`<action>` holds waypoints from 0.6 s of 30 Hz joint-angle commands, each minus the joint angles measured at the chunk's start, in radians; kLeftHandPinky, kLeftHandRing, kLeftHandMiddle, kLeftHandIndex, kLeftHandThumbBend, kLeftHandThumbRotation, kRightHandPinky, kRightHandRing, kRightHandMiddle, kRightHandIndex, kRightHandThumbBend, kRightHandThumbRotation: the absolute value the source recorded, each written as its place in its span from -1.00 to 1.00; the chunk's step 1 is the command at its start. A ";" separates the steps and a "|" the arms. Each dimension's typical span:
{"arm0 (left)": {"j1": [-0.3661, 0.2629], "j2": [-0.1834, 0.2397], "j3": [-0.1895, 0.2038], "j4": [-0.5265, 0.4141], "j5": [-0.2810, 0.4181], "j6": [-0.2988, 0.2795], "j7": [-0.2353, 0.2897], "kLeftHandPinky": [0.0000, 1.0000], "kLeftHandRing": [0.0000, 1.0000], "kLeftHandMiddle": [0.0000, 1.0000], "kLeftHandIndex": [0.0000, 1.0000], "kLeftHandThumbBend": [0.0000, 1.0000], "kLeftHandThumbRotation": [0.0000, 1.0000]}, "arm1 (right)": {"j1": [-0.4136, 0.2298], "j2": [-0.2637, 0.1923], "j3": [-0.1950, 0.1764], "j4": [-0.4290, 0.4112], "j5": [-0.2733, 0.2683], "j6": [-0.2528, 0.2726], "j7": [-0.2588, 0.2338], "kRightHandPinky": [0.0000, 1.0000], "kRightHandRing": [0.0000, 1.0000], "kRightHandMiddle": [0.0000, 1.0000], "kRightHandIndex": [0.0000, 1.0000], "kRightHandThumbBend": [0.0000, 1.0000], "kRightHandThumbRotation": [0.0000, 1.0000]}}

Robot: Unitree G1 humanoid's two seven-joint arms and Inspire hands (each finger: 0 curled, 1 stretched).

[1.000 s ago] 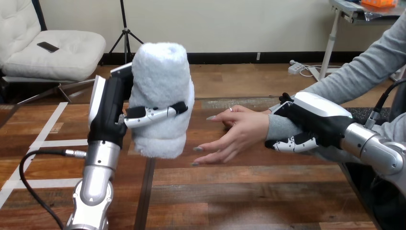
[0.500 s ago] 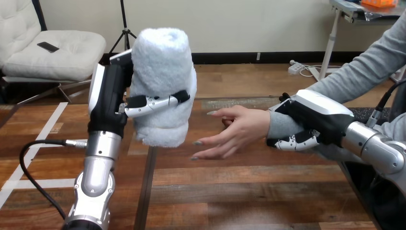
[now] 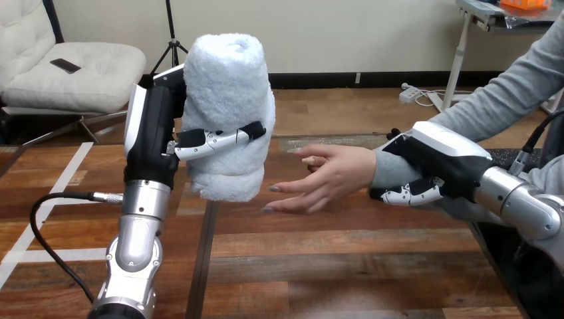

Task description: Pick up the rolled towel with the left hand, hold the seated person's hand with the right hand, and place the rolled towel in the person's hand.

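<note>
The left hand [image 3: 151, 136] has its fingers wrapped round the rolled towel [image 3: 226, 100], which stands upright, lifted clear of the table [image 3: 346, 266]. The person's hand [image 3: 332, 176] is open, its fingertips just short of the towel's lower edge. The right hand [image 3: 442, 163] curls round the person's wrist [image 3: 387, 171], apparently gripping it; its thumb is visible. Bare tabletop lies beneath them.

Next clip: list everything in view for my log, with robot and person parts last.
rolled towel: one, white, held upright above the table, left of centre.
table: one, brown wood, across the lower view.
tape strips: several, white, on the table's left part.
person's hand: one, grey sleeve, centre, open, fingertips toward the towel.
left hand: one, black and white, curled round the towel.
right hand: one, black and white, curled round the person's wrist.
</note>
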 commanded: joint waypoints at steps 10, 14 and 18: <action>-0.083 -0.010 -0.013 -0.036 0.020 -0.034 0.037 -0.40 -0.33 -0.23 -0.18 0.06 -1.00 | -0.060 0.052 -0.019 -0.033 0.006 0.004 -0.017 -0.44 -0.35 -0.22 -0.15 -0.28 -0.36; -0.083 -0.012 -0.017 -0.037 0.037 -0.033 0.055 -0.40 -0.34 -0.23 -0.19 0.07 -1.00 | -0.064 0.055 -0.021 -0.037 0.006 0.013 -0.013 -0.44 -0.35 -0.22 -0.15 -0.27 -0.30; -0.083 -0.018 -0.019 -0.035 0.038 -0.034 0.058 -0.42 -0.35 -0.24 -0.19 0.08 -1.00 | -0.066 0.056 -0.020 -0.041 0.002 0.020 -0.013 -0.43 -0.35 -0.22 -0.15 -0.26 -0.25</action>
